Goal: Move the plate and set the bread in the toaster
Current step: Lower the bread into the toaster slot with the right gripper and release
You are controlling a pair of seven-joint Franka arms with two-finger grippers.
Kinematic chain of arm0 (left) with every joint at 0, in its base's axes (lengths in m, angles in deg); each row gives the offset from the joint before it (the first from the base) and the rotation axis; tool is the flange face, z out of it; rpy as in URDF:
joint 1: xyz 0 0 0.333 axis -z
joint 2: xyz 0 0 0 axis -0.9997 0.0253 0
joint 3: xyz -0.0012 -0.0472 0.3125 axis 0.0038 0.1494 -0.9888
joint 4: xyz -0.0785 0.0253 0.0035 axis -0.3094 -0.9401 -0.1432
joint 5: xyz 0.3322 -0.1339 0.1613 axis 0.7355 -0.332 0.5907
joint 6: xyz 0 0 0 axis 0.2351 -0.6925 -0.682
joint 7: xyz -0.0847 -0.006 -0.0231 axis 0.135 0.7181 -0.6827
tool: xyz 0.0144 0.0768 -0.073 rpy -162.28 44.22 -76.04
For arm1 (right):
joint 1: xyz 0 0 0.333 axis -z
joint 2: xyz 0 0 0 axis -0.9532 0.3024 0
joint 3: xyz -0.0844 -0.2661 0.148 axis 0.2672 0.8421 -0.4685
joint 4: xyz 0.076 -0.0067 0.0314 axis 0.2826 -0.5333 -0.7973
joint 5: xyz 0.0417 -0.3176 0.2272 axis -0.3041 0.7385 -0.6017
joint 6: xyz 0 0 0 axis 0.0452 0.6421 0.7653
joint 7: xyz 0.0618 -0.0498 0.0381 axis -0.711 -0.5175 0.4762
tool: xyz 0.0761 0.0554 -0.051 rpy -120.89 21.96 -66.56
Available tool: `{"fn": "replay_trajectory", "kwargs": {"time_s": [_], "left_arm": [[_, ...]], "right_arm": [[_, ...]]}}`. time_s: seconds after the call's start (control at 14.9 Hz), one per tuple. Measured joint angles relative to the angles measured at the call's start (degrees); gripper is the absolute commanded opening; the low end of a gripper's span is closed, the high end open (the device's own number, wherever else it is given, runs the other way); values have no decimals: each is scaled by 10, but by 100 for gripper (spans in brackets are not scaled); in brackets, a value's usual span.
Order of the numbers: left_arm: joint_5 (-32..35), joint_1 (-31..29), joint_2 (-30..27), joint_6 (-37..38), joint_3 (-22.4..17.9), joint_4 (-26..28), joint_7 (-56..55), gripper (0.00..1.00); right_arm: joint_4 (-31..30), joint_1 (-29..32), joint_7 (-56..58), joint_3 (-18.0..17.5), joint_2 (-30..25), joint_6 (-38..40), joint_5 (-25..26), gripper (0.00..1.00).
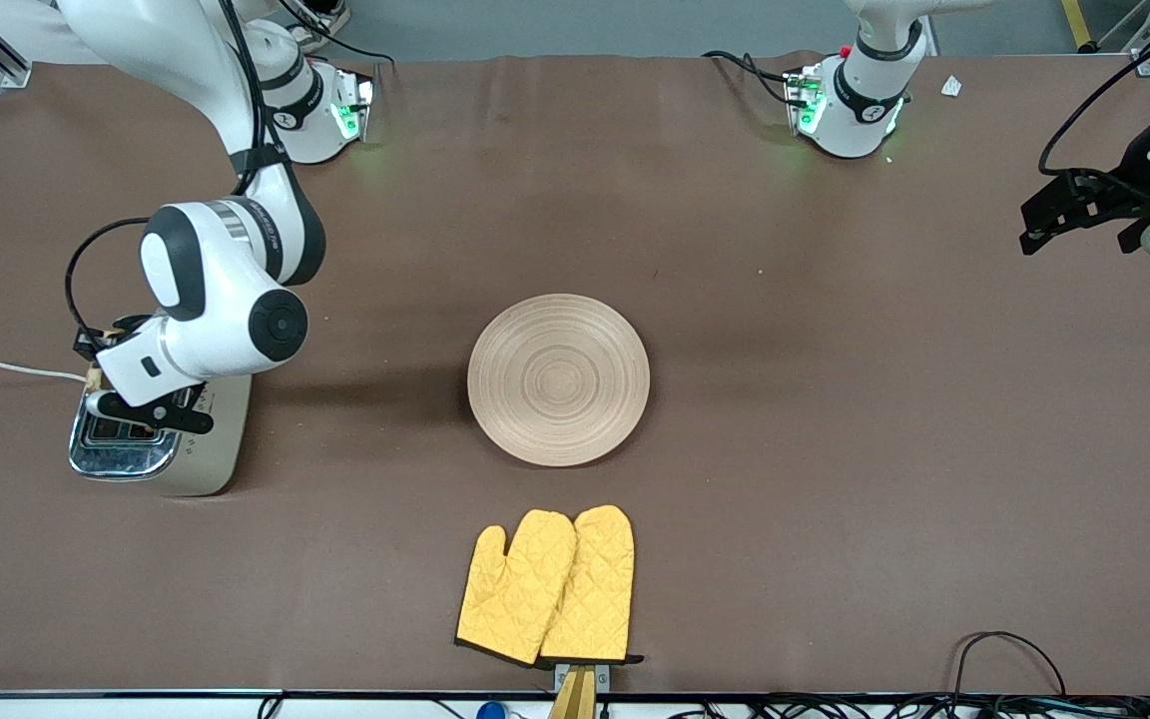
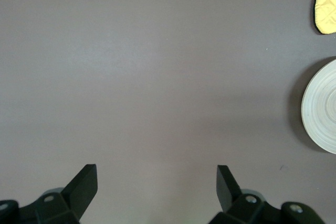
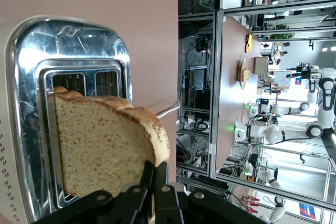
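Note:
The cream toaster (image 1: 198,449) with a chrome top stands at the right arm's end of the table. My right gripper (image 1: 151,409) hovers over its slots, shut on the bread. In the right wrist view the brown speckled bread (image 3: 100,145) is pinched at its crust edge between the fingers (image 3: 155,174), just above the toaster's slots (image 3: 86,85). The round light-wood plate (image 1: 558,378) lies mid-table, bare; it also shows in the left wrist view (image 2: 321,108). My left gripper (image 1: 1074,215) waits open and empty over the left arm's end of the table, shown in the left wrist view (image 2: 157,179).
A pair of yellow oven mitts (image 1: 550,587) lies nearer the front camera than the plate. The toaster's white cord (image 1: 6,367) runs off the table's edge. Cables lie at the front edge near the left arm's end (image 1: 1004,649).

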State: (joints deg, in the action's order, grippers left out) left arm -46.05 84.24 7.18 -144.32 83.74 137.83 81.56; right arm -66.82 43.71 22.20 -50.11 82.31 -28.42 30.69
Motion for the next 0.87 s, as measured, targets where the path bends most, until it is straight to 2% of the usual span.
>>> {"fn": "replay_trajectory", "kwargs": {"time_s": [0.47, 0.54, 0.6, 0.67, 0.74, 0.8, 0.87], "left_arm": [[0, 0, 0, 0, 0, 0, 0, 100], [0, 0, 0, 0, 0, 0, 0, 100], [0, 0, 0, 0, 0, 0, 0, 100], [0, 0, 0, 0, 0, 0, 0, 100], [0, 0, 0, 0, 0, 0, 0, 100], [0, 0, 0, 0, 0, 0, 0, 100], [0, 0, 0, 0, 0, 0, 0, 100]], "right_arm": [[-9, 0, -15, 0, 21, -36, 0, 0], [-11, 0, -17, 0, 26, -44, 0, 3], [-13, 0, -19, 1, 30, -50, 0, 12], [-13, 1, -20, 1, 32, -55, 0, 33], [-13, 2, -22, 1, 33, -58, 0, 66], [-9, 6, -23, 2, 33, -59, -1, 86], [-2, 9, -22, 2, 32, -61, -4, 92]]}}
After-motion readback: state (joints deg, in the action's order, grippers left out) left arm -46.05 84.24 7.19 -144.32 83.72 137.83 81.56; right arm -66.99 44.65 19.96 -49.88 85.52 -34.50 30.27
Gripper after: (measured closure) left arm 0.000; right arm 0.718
